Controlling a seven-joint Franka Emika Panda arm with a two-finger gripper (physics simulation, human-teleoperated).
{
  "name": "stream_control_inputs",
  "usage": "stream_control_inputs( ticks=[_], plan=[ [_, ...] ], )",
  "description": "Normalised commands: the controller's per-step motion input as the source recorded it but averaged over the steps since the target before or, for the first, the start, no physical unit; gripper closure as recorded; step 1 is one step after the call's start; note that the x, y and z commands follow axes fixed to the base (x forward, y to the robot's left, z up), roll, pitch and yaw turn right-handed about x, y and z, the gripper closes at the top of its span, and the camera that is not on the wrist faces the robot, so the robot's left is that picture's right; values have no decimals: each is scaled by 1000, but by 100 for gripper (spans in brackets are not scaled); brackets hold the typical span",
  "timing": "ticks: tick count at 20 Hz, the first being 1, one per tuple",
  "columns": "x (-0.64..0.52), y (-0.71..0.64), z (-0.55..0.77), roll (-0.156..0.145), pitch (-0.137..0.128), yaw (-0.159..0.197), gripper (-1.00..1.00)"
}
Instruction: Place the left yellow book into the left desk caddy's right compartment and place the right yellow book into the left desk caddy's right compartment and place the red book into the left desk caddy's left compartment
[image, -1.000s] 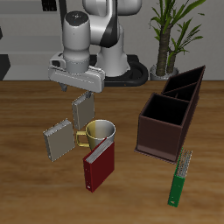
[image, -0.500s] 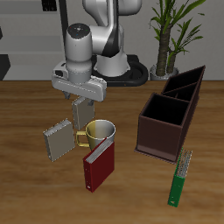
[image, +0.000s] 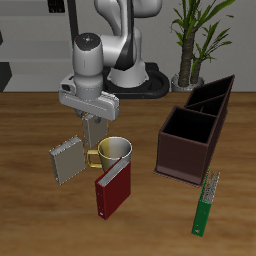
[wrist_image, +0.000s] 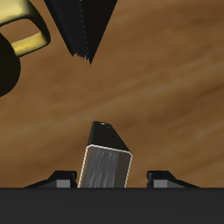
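Pincer (image: 95, 117) points down, fingers spread.

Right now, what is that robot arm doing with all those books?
The robot's gripper hangs over one grey-tan book standing behind the yellow mug, jaws open on either side of its top, not yet closed. The other grey-tan book and the red book stand on the table close by. The dark brown caddy is empty, so no book is put away yet.
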Motion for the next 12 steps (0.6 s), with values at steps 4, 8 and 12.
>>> stream_control_inputs(
  ticks=[4,8,12],
  plan=[
    [-68,103,219,11,-28,-17,100],
    [-132,210,489,0,-39,-5,100],
    [-257,425,754,-6,-37,-43,100]
  ],
)
